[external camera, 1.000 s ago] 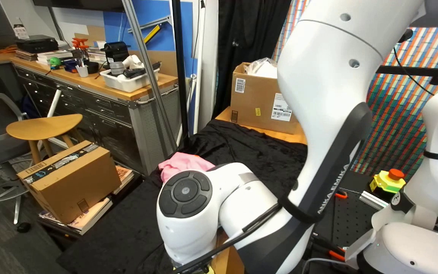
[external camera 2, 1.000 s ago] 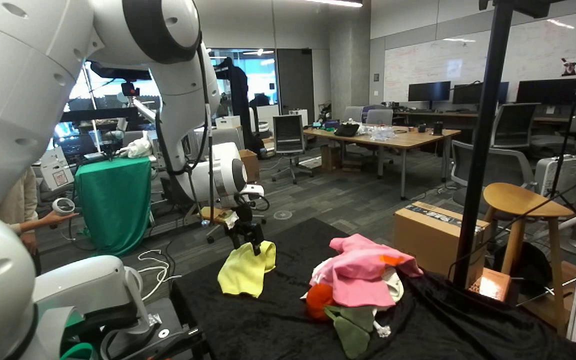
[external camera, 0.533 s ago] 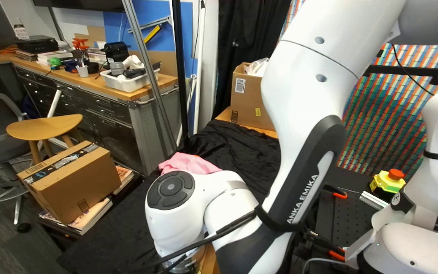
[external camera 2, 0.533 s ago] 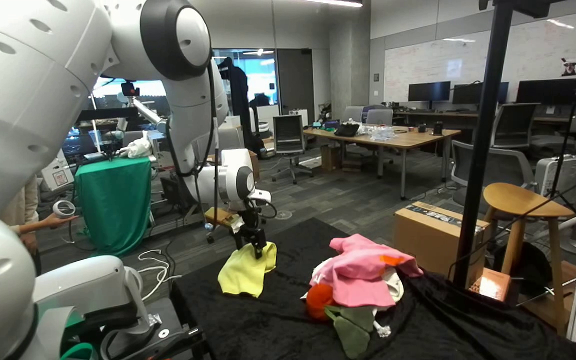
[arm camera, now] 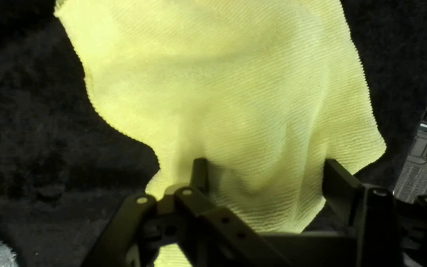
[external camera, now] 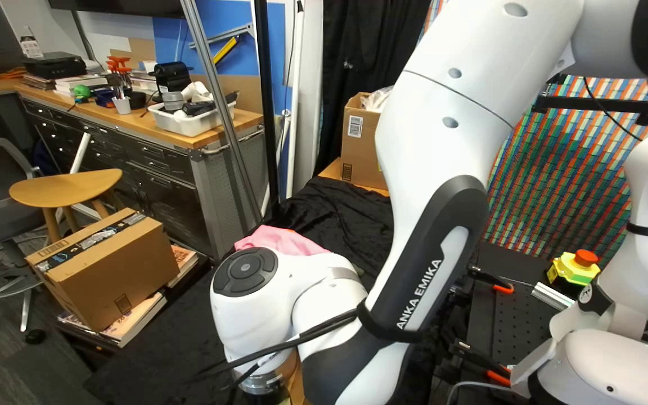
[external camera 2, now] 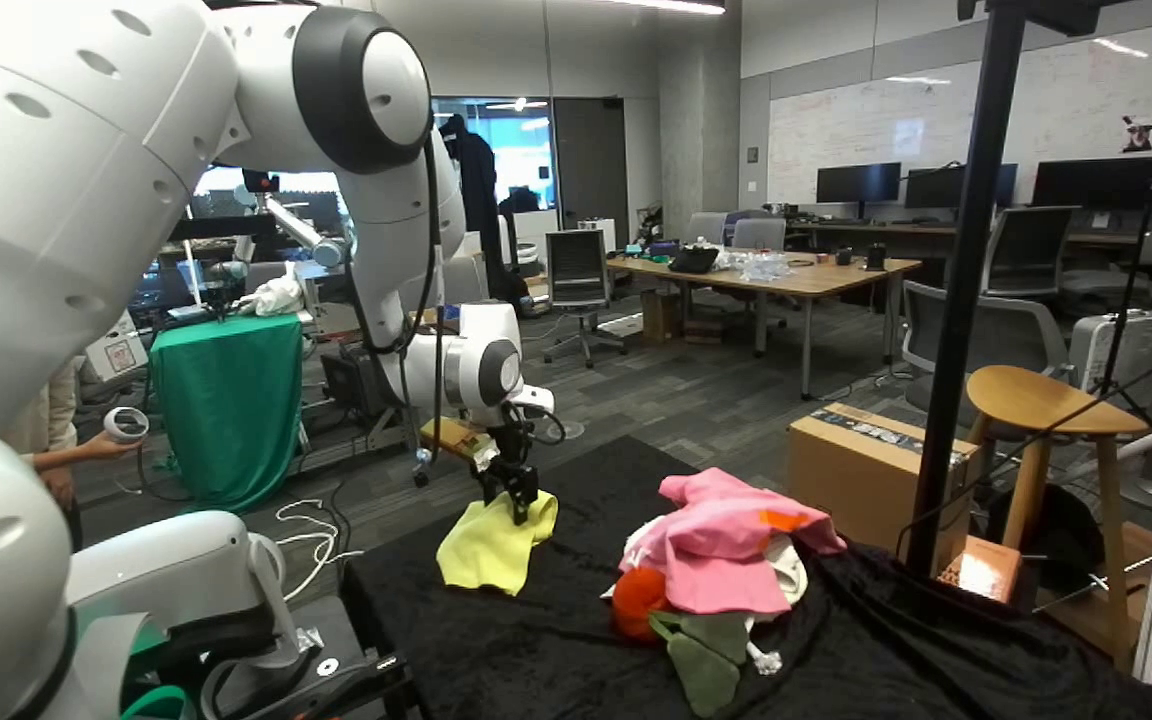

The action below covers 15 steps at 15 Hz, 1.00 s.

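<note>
In an exterior view, a whiteboard (external camera 2: 886, 120) stands well behind the yellow cloth (external camera 2: 491, 550), with handwriting on it too faint for reading. On the white arm (external camera: 431, 163), which reaches down to the yellow cloth, the letters "ANKA EMIKA" can be read. A cardboard box (external camera: 116, 270), well apart from the yellow cloth, is closed with tape (external camera: 88, 241); the print on this tape is too small to make out.

The gripper (arm camera: 265, 167) stands spread wide, without a grip. Its two black fingers (arm camera: 199, 174) point down on the yellow cloth, which is wrinkled between them, and their ends seem to touch it.

A grey carpet (external camera 2: 676, 400) and a wooden table (external camera 2: 806, 280) are well behind the yellow cloth, which itself lies on the black-draped worktop (external camera 2: 536, 650). A pink cloth (external camera 2: 726, 540) is heaped near the yellow cloth, and a red soft thing (external camera 2: 639, 605) rests at the heap's edge, on the yellow cloth's side.
</note>
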{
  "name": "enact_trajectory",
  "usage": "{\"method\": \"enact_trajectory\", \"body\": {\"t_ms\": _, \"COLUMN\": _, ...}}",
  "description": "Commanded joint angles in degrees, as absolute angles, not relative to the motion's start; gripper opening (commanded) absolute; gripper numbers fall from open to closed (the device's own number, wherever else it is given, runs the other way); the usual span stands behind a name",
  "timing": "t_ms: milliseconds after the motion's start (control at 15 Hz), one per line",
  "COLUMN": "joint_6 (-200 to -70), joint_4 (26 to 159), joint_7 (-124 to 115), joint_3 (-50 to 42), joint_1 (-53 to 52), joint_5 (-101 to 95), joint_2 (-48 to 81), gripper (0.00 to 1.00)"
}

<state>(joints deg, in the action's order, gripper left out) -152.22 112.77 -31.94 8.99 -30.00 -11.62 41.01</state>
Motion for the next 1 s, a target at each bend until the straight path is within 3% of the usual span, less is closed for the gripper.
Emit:
{"method": "enact_trajectory", "body": {"t_ms": 0, "joint_6": -151.41, "joint_4": 110.98, "joint_7": -29.19, "joint_3": 7.96, "joint_1": -30.73, "joint_5": -8.61, "joint_2": 42.09, "gripper": 0.49}}
{"method": "enact_trajectory", "body": {"t_ms": 333, "joint_6": -151.25, "joint_4": 111.82, "joint_7": -28.04, "joint_3": 7.63, "joint_1": -30.47, "joint_5": -6.92, "joint_2": 41.28, "gripper": 0.11}}
{"method": "enact_trajectory", "body": {"t_ms": 467, "joint_6": -151.20, "joint_4": 112.90, "joint_7": -28.39, "joint_3": 7.31, "joint_1": -30.53, "joint_5": -6.52, "joint_2": 40.03, "gripper": 0.06}}
{"method": "enact_trajectory", "body": {"t_ms": 933, "joint_6": -154.89, "joint_4": 122.09, "joint_7": -30.32, "joint_3": 4.94, "joint_1": -30.35, "joint_5": -7.32, "joint_2": 30.24, "gripper": 0.09}}
